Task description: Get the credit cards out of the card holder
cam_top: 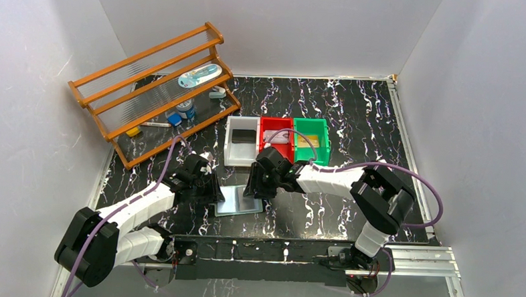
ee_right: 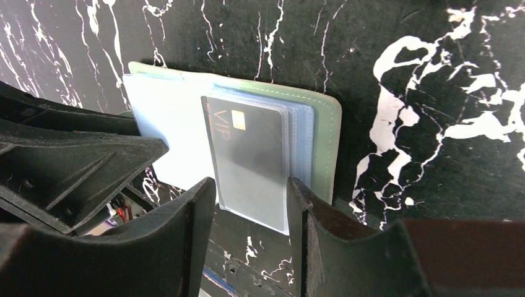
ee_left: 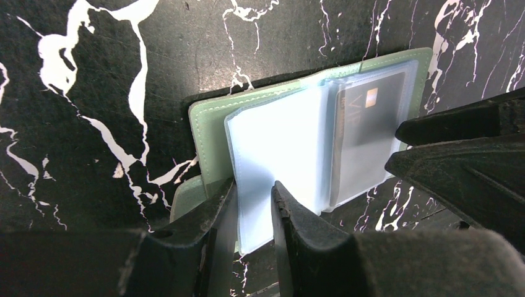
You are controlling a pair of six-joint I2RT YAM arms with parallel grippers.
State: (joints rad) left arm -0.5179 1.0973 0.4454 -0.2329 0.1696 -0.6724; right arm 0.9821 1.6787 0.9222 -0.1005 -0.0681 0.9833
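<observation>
The grey-green card holder [cam_top: 234, 204] lies spread open on the black marbled table between my two grippers. Its clear pockets [ee_left: 278, 142] face up inside the green cover [ee_right: 325, 142]. My left gripper [ee_left: 251, 192] comes down on the holder's left half, jaws a little apart. One finger rests on the cover and the other on a pale pocket leaf. A dark credit card [ee_right: 251, 154] marked VIP sits inside one of the clear pockets. My right gripper [ee_right: 251, 189] has its jaws part open over the card's pocket. The same card [ee_left: 365, 136] shows through a hazy pocket in the left wrist view.
A white bin [cam_top: 231, 150], a red bin [cam_top: 276, 149] and a green bin [cam_top: 322, 134] stand in a row just behind the holder, each with flat items inside. A wooden rack [cam_top: 156, 90] with small objects fills the far left. Grey walls close in the table.
</observation>
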